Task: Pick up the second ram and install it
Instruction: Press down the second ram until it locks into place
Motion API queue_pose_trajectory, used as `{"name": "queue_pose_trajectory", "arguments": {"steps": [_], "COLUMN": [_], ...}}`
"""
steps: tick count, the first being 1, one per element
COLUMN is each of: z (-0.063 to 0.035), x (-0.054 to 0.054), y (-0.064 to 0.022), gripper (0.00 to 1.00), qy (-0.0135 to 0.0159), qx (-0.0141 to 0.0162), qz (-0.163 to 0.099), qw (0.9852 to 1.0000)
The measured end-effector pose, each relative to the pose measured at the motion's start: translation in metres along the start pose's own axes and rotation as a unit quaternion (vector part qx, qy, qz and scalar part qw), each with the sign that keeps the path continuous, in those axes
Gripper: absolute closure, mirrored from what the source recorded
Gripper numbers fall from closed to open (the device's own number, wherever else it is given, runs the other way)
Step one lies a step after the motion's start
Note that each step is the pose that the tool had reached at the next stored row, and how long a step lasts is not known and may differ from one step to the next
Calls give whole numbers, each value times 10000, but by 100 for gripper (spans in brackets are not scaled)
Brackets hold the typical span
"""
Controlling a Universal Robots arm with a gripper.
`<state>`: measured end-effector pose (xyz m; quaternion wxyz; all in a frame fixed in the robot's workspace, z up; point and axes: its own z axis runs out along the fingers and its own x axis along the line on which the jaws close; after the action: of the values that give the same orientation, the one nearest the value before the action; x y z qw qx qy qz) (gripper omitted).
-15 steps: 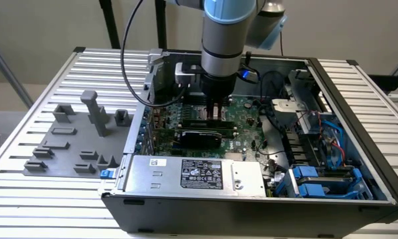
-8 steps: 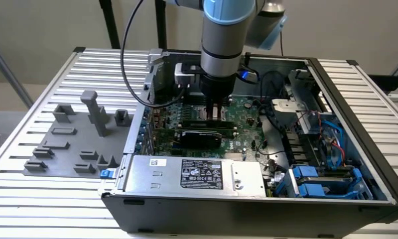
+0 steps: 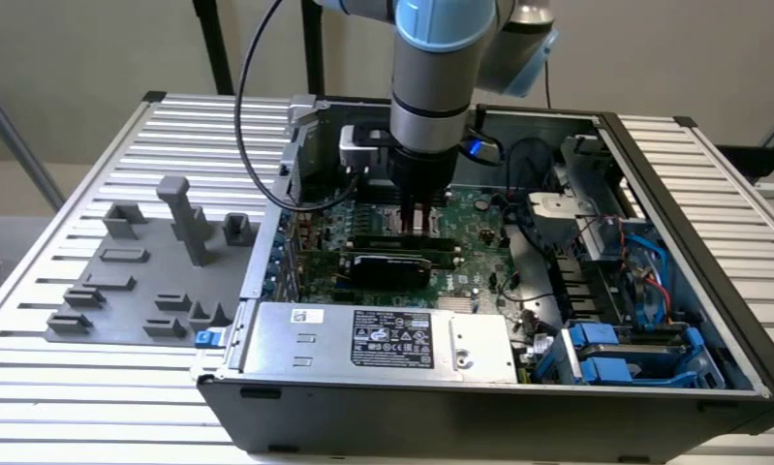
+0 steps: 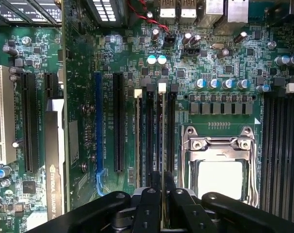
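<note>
Inside the open computer case (image 3: pixel 696 320), the pincer (image 4: pixel 161 180) grips the second ram (image 4: pixel 162 136), edge-on over the motherboard (image 4: pixel 220 58).

A beige wall (image 3: pixel 89 48) stands behind a ribbed metal table (image 3: pixel 50 320). A black post (image 3: pixel 213 46) rises behind the table; pale floor (image 3: pixel 12 208) lies beside it.

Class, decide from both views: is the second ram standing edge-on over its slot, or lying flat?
Edge-on: the second ram stands on its thin edge, lined up along the slots, with the gripper closed on it.
</note>
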<state>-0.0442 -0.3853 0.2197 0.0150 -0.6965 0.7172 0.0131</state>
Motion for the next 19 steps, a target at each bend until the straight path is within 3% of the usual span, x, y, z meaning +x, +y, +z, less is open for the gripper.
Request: {"name": "queue_pose_trajectory", "arguments": {"steps": [1, 2, 7, 17, 18, 19], "z": [1, 2, -22, -238, -245, -252], "x": [0, 0, -1, -9, -9, -10], "y": [1, 1, 0, 14, 16, 17], "gripper": [100, 0, 0, 0, 100, 100], "qy": [0, 0, -2, -4, -4, -4], "qx": [-2, -1, 1, 0, 0, 0], "qz": [0, 1, 0, 0, 0, 0], "qw": [10000, 10000, 10000, 10000, 10000, 10000]}}
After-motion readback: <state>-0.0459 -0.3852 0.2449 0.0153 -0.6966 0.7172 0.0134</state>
